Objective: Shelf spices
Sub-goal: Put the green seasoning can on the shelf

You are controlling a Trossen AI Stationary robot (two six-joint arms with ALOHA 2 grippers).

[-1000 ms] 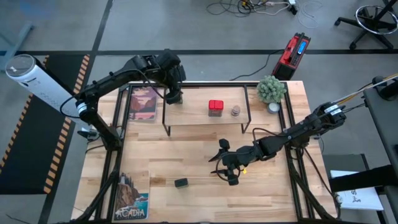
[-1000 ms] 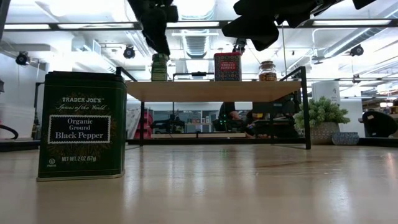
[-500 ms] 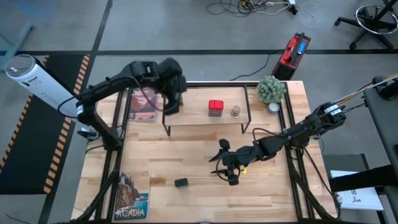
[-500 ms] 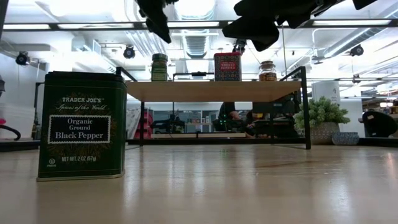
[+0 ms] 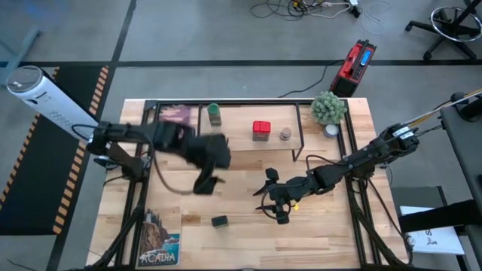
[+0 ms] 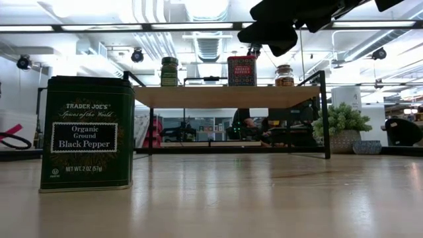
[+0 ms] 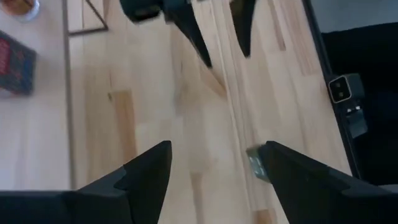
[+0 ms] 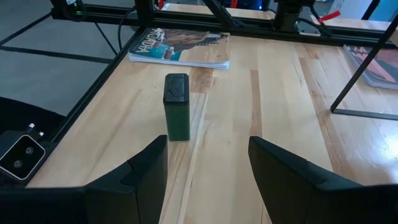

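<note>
The shelf (image 5: 248, 143) stands at the table's far side. Three spices stand on its board (image 6: 228, 96): a green-capped jar (image 5: 215, 114) at the left, a red square tin (image 5: 261, 130) and a small tan round jar (image 5: 285, 135). A dark green tin labelled Black Pepper (image 5: 219, 221) stands upright on the table near the front edge; it also shows in the low view (image 6: 86, 132) and the right wrist view (image 8: 177, 106). My left gripper (image 5: 203, 184) is open and empty over the table in front of the shelf. My right gripper (image 5: 266, 198) is open and empty, right of the tin.
A potted plant (image 5: 327, 108) and a small white cup (image 5: 331, 129) stand at the far right corner. One book (image 5: 178, 114) lies left of the shelf, and another (image 5: 160, 239) lies at the near left corner. Bare wood lies between the shelf and the tin.
My left gripper has left the green-capped jar standing on the shelf's left end and risen above it. It has then swung toward the table's near edge, over the bare wood in front of the shelf. My right arm has kept still.
</note>
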